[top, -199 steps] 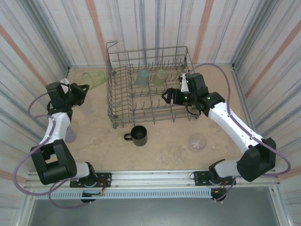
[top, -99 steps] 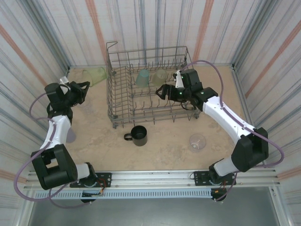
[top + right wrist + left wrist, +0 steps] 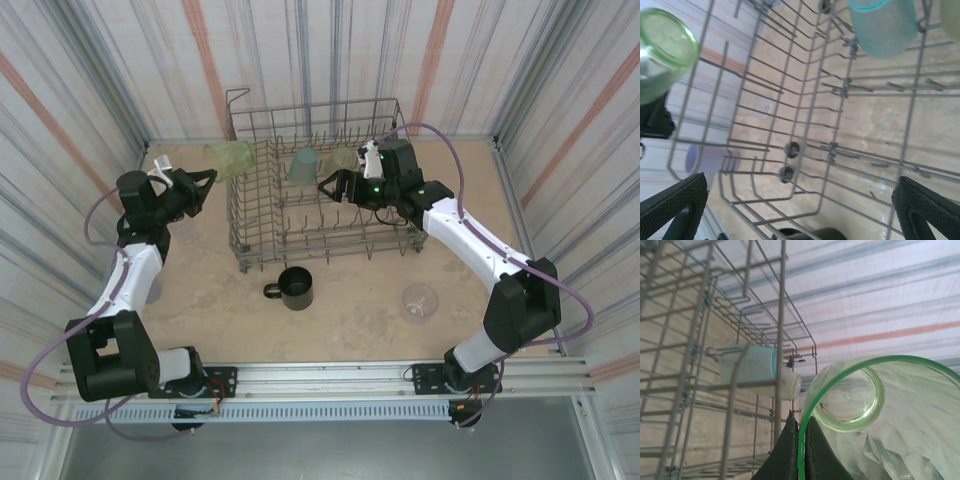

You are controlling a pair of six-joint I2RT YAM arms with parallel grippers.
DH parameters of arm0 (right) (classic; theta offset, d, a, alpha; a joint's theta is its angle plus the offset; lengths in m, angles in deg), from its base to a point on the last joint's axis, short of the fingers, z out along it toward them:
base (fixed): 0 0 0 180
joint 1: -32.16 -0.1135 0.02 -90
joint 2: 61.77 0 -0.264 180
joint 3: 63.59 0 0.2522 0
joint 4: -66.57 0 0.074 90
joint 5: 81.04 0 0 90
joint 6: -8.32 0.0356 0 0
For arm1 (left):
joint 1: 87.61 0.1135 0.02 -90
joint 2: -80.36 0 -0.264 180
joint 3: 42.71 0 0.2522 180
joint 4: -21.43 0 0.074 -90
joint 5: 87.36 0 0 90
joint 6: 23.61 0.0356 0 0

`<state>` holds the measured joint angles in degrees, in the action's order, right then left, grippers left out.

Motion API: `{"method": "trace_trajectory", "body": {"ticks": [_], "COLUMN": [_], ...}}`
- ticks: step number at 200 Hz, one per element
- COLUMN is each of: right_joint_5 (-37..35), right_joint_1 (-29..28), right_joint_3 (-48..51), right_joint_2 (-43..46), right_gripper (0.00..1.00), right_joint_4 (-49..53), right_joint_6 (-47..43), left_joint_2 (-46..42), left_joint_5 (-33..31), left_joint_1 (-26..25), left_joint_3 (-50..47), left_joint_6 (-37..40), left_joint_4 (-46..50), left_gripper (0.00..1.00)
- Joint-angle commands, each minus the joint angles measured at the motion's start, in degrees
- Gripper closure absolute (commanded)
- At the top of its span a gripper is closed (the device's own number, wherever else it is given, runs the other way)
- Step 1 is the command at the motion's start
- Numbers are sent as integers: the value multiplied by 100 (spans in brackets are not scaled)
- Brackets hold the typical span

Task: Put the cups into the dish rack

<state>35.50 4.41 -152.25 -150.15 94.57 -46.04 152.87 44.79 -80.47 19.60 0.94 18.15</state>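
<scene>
the left gripper (image 3: 800,427) is clenched on the rim of a green cup (image 3: 875,405), held aloft with the rack (image 3: 240,205) wall just ahead of it. loading is under way. next, i'd say, the cup must clear that wall and settle among the tines, while the right gripper (image 3: 332,185) hangs spread and empty over the rack.

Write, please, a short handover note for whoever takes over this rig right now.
Left tool: shut on the rim of the green tumbler, held in the air by the dish rack's far left corner.
Right tool: open, empty, over the inside of the rack.
Done: the teal tumbler and a pale tumbler are in the rack.
Left: place the green tumbler, then load the black mug, clear tumbler and pale purple tumbler, all on the table.
</scene>
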Motion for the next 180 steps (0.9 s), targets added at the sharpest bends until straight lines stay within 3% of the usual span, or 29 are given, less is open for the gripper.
{"method": "trace_trajectory", "body": {"ticks": [1,92,180], "right_joint_5": [518,1411,1573], "right_joint_1": [33,243,239], "right_joint_3": [87,717,699], "right_joint_2": [-105,-159,-619], "right_gripper": [1,1,1], "right_joint_4": [-734,-3501,-4990], "right_joint_6": [395,1960,3021], "left_joint_2": [-84,266,732], "left_joint_5": [-63,-313,-472], "left_joint_1": [-338,-1275,-1967], "left_joint_3": [284,626,915], "left_joint_6": [-29,-73,-157], "left_joint_4": [-261,-556,-973], "left_gripper": [100,100,100]}}
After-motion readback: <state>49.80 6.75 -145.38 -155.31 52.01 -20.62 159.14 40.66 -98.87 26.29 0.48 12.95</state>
